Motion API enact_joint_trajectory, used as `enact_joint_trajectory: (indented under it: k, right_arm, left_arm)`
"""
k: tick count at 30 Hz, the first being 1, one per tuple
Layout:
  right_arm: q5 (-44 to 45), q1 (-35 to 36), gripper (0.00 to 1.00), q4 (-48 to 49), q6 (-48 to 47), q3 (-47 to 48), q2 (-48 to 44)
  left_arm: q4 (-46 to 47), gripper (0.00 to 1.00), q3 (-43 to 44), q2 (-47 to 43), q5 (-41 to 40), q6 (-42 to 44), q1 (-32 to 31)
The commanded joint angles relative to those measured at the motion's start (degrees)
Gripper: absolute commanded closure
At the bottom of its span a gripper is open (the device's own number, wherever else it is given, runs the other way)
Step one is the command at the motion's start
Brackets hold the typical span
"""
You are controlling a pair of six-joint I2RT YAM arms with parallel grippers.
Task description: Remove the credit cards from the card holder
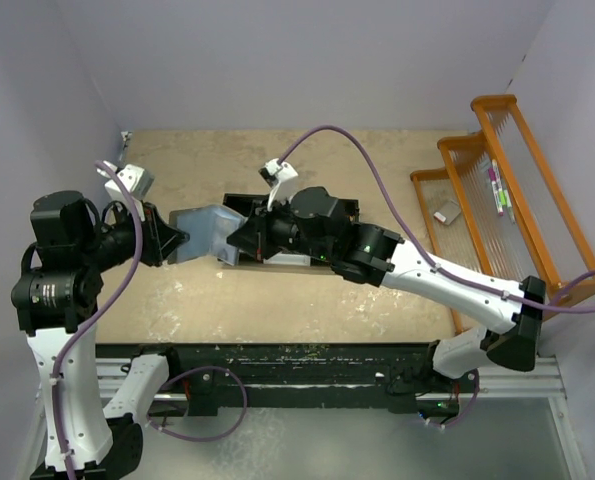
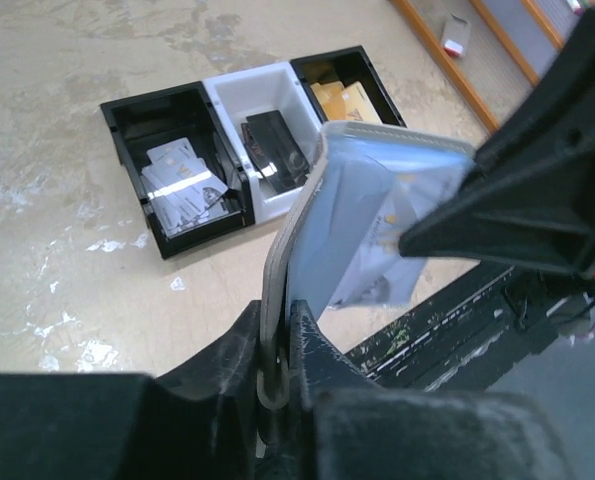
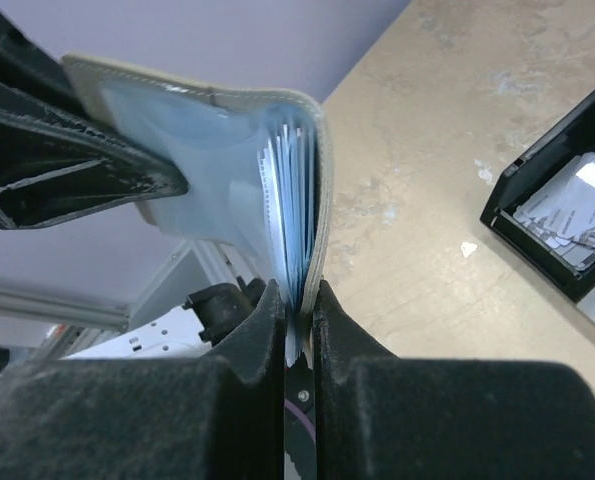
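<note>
Card holder (image 3: 227, 170) matt grey outside, glossy clr plastic inside; tray (image 2: 224, 128) smooth plastic; table (image 2: 57, 220) scuffed.

White shells over black joints: your rig from above.
Your left arm (image 1: 52, 360) and right arm (image 1: 457, 285) wear white link covers between bulky black motor housings; purple cables (image 1: 322, 135) loop along each, a green light (image 1: 364, 247) glows on the right forearm, and both grippers' fingers (image 3: 247, 350) are coarse matte black.

Blk/wht tray (image 2: 152, 100), orange rack (image 1: 493, 102), poss. pens (image 1: 498, 190)
</note>
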Motion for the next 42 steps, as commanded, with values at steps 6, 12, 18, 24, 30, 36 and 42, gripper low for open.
enact_joint_trajectory:
  k: [6,12,18,24,30,36,42]
  right_arm:
    - [-24.04,-7.57,0.67,18.6,2.02,-9.23,-8.5]
    - [-33.35,-11.55,0.52,26.51,4.97,-16.1,-11.69]
    - [-41.98,-15.49,0.58,38.1,10.94,-23.73,-13.22]
    - [-50.2,-19.2,0.83,55.76,20.66,-31.24,-14.43]
    - [-52.82,-19.62,0.95,60.54,23.33,-31.42,-14.9]
    - [-50.64,-19.62,0.97,49.21,18.76,-28.14,-15.0]
    - [-39.89,-19.38,1.0,24.32,8.45,-17.63,-11.85]
  left_arm:
    - [-1.46,1.0,5.31,2.45,11.75,-0.46,-0.1]
    - [-3.59,1.0,9.6,6.15,25.67,-4.24,-0.09]
    - [-0.96,1.0,10.62,8.68,40.41,-11.28,-0.09]
    - [-0.6,1.0,11.81,9.05,41.24,-11.76,-0.11]
    - [-6.5,1.0,13.45,9.66,31.6,-4.36,-0.09]
    - [-7.22,0.6,13.85,9.07,24.91,-0.98,-0.09]
    - [-6.05,0.24,13.81,8.33,23.11,-0.77,-0.09]
